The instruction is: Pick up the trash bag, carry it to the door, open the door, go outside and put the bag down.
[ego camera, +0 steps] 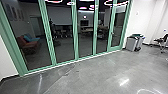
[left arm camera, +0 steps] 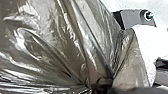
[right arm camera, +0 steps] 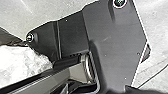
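1. Green frames divide a long glass wall point(ego camera: 76, 30) that crosses the head view; its base meets a grey, polished floor point(ego camera: 100, 72).
2. Handle point(ego camera: 112, 33) visible on the panel toward the right end. Closed or ajar: cannot tell.
3. Seen in the glass, left part: a red seat point(ego camera: 28, 46) with a blue seat point(ego camera: 32, 38) just beside it. Tables and chairs farther along, dim. Curved pinkish lights point(ego camera: 116, 3) near the top.
4. Right of the glass: white wall point(ego camera: 142, 17); grey bins point(ego camera: 131, 43) standing close together near its foot. Dark office chair point(ego camera: 161, 41) at the right edge of the view.
5. Floor carries bright glare patches and some thin lines.
6. Trash bag point(left arm camera: 50, 42): glossy, dark brownish-grey plastic, large in the left wrist view. Folds fan out from one tight, gathered point.
7. Left gripper point(left arm camera: 101, 83): closed at that gather, pinching the plastic.
8. White crumpled material point(left arm camera: 147, 50) lies against the dark plastic; whether part of the bag, cannot tell. Crumpled white also in the right wrist view, near the robot's dark plate.
9. Right gripper point(right arm camera: 136, 90): wide or narrow, cannot tell.
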{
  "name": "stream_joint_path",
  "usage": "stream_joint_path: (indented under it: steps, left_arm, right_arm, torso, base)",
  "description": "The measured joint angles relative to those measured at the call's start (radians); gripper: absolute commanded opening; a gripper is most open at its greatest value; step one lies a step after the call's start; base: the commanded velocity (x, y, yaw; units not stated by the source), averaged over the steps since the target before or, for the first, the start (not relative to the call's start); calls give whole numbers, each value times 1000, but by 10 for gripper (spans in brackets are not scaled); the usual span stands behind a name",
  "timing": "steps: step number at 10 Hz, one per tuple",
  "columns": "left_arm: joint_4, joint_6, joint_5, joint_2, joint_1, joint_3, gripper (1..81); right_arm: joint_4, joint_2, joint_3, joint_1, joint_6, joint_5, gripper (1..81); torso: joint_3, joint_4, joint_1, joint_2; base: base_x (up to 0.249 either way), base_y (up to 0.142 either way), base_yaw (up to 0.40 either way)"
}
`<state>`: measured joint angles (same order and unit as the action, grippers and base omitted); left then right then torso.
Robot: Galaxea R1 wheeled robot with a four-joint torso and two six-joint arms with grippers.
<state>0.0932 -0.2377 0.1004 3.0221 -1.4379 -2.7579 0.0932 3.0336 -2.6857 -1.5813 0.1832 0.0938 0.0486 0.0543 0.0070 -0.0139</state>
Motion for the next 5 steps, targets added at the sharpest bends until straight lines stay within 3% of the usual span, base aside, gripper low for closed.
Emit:
stream_joint_path:
  steps: [5]
  left_arm:
    - [0, 0, 0, 0, 2, 0, 10]
  right_arm:
    - [0, 2, 0, -3, 0, 1, 811]
  torso:
    - [0, 0, 0, 0]
  base:
    - [0, 0, -209]
